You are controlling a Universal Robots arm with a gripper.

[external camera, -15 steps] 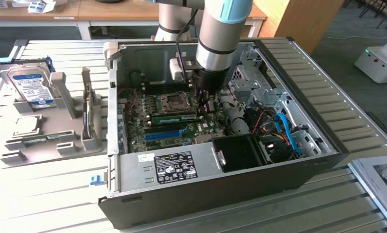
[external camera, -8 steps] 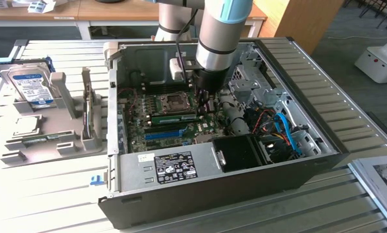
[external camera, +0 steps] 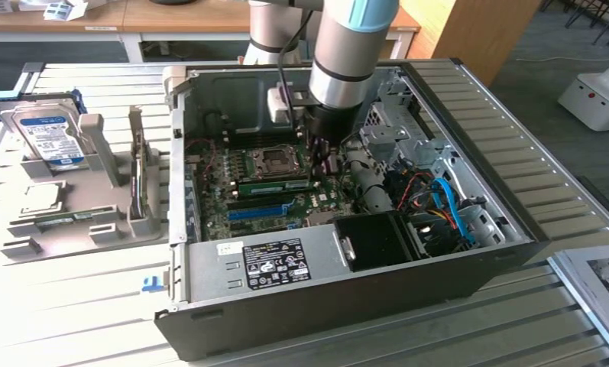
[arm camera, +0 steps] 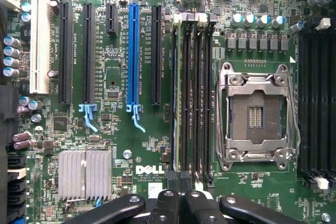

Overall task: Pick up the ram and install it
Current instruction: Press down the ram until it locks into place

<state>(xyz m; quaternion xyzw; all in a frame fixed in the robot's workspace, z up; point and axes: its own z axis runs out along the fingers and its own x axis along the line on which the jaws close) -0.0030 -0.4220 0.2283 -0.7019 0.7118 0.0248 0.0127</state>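
A: What does the surface (external camera: 69, 306) carry?

B: An open PC case (external camera: 335, 298), its motherboard (arm camera: 121, 150) exposed. The arm (external camera: 347, 53) reaches down into it.

A: And the ram (external camera: 274, 183)?

B: It lies flat-edged in the slots just at 6 o'clock of the CPU socket (external camera: 276, 159) in the exterior view, seated among the black memory slots (arm camera: 194, 93).

A: The jaws (arm camera: 175, 203)?

B: Closed together, holding nothing, right above the slots' end.
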